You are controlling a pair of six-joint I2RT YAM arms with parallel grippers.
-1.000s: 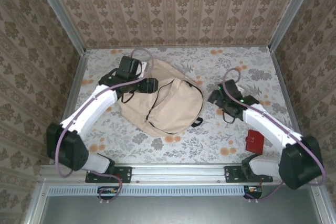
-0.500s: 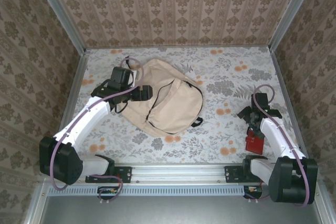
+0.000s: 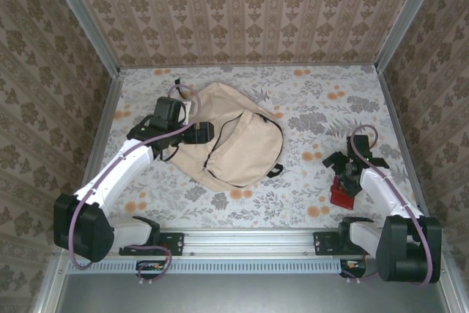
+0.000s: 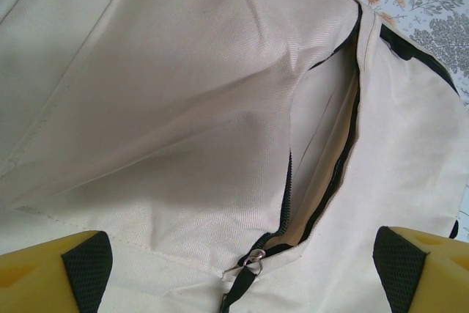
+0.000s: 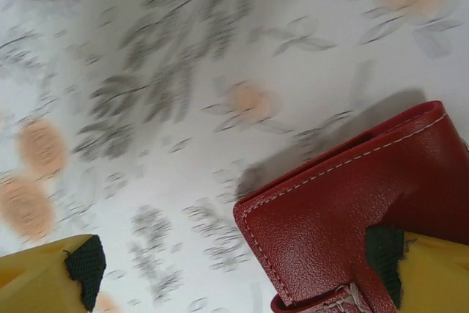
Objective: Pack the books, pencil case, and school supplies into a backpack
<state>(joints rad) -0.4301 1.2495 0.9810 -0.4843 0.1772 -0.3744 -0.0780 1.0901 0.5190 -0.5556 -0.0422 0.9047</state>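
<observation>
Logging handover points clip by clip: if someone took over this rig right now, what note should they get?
Left gripper: open and empty, poised over the backpack beside its partly unzipped opening.
Right gripper: open, low over the red stitched case, which lies flat on the table near the right arm's base. One pad is over the case, not yet clamped.
Done: the zipper is partly open. What is inside the backpack cannot be told.
Left: close on the red case and carry it to the backpack. The gap looks narrow, so it probably needs widening first.
</observation>
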